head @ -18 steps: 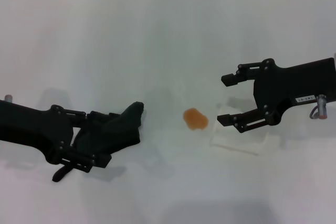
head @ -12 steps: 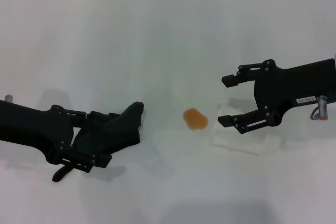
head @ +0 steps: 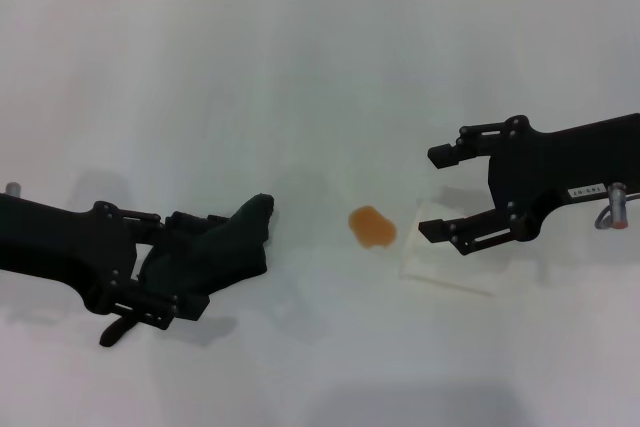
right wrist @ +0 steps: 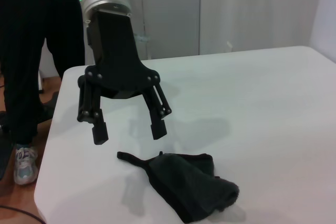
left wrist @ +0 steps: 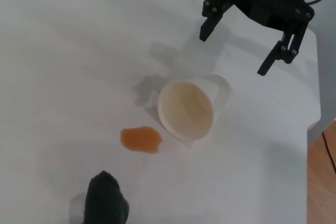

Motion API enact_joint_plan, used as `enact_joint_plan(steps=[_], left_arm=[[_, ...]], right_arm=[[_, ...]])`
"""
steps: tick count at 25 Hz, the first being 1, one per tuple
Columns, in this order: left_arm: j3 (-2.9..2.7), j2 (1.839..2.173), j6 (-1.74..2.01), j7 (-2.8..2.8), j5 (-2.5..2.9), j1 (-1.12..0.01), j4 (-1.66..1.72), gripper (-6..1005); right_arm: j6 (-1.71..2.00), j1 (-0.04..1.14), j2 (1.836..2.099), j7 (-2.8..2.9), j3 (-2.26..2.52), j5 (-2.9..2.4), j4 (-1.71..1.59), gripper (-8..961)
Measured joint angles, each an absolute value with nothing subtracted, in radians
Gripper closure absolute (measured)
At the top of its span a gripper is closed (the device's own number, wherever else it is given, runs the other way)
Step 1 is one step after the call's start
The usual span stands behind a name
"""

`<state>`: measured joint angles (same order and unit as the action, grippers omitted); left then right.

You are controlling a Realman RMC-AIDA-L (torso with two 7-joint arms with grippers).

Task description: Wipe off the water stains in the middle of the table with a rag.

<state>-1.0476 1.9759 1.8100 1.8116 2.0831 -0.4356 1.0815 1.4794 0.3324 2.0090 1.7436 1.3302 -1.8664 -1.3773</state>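
Head view: left gripper (head: 190,262) open, hovering above the rag (head: 225,247) on the table (head: 300,67). Water stains (head: 372,226) lie beyond its fingertips. Right gripper (head: 433,193) open over a cup (left wrist: 186,109) just beside the blot.

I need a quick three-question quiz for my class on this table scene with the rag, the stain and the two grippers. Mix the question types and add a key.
1. True or false: the left gripper has the rag clamped between its fingers.
2. Multiple choice: the water stains lie (A) under the rag, (B) between the rag and the cup, (C) inside the cup.
3. Fill in: the right gripper has its jaws ____.
Key: 1 false, it is open above the rag; 2 B; 3 open.
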Motion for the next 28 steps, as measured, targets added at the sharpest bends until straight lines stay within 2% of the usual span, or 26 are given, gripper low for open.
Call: enact_joint_plan(steps=[16,28], left_arm=[[-1.048,1.974,1.810,1.803,2.083,-0.445,1.082,115],[-1.048,1.975,1.809,1.802,2.097,-0.445,1.082,116]], right_arm=[[1.533,0.349,2.009,1.989,1.336,-2.076,-1.485,133],[1.623,0.460,2.010,2.140,1.388,-2.290,-1.531,136]])
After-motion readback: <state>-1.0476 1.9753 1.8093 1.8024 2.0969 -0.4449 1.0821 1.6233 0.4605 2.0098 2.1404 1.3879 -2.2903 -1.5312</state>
